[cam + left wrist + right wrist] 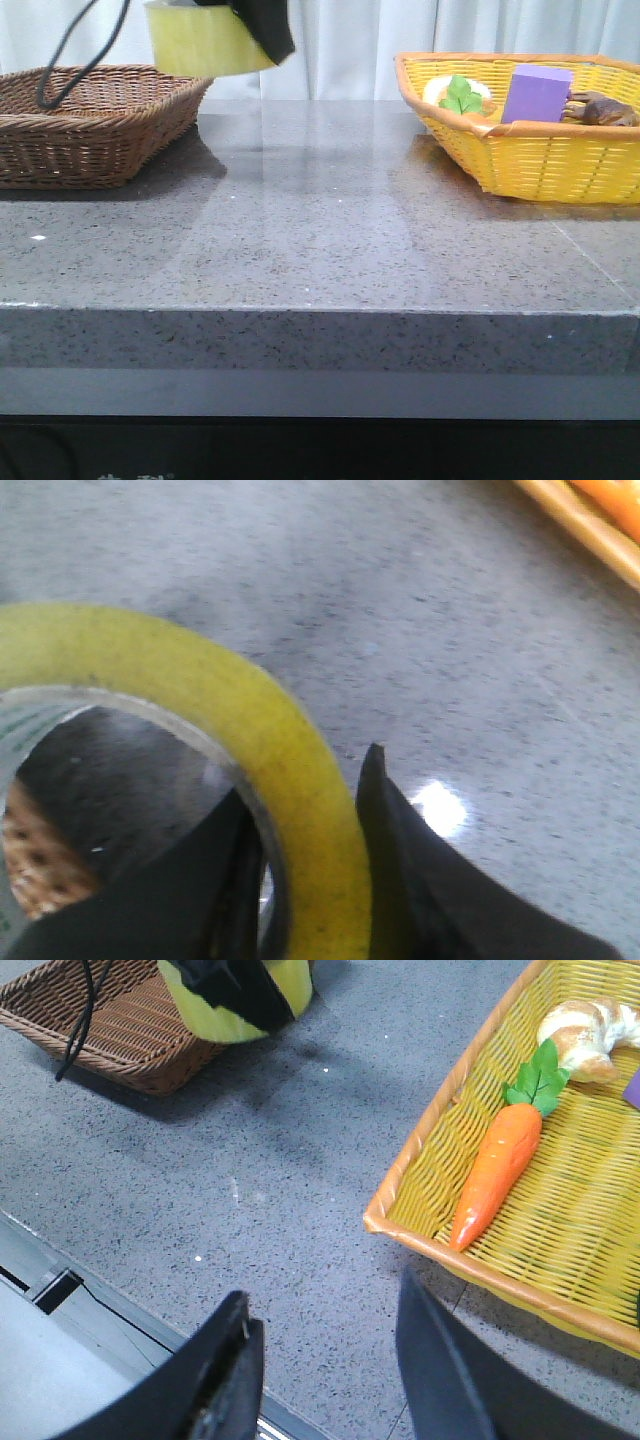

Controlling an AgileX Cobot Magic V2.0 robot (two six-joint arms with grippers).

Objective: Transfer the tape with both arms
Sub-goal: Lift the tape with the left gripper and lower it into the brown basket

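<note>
The yellow tape (pixel 200 38) hangs high in the air at the back left, just right of the brown basket. My left gripper (pixel 262 30) is shut on it. In the left wrist view one finger (pixel 205 880) sits inside the hollow core and the other outside, pinching the roll's yellow wall (pixel 290 780). The right wrist view shows the same roll (pixel 215 1020) far off, with the black left gripper (pixel 235 985) across it. My right gripper (pixel 325 1320) is open over the table near its front edge, nothing between its fingers. It is out of the front view.
A brown wicker basket (pixel 90 120) stands at the back left. At the back right, a yellow basket (pixel 530 150) holds a purple block (pixel 537 95), a toy carrot (pixel 495 1170) and a bread piece (pixel 590 1025). A black cable (pixel 70 50) trails over the brown basket.
</note>
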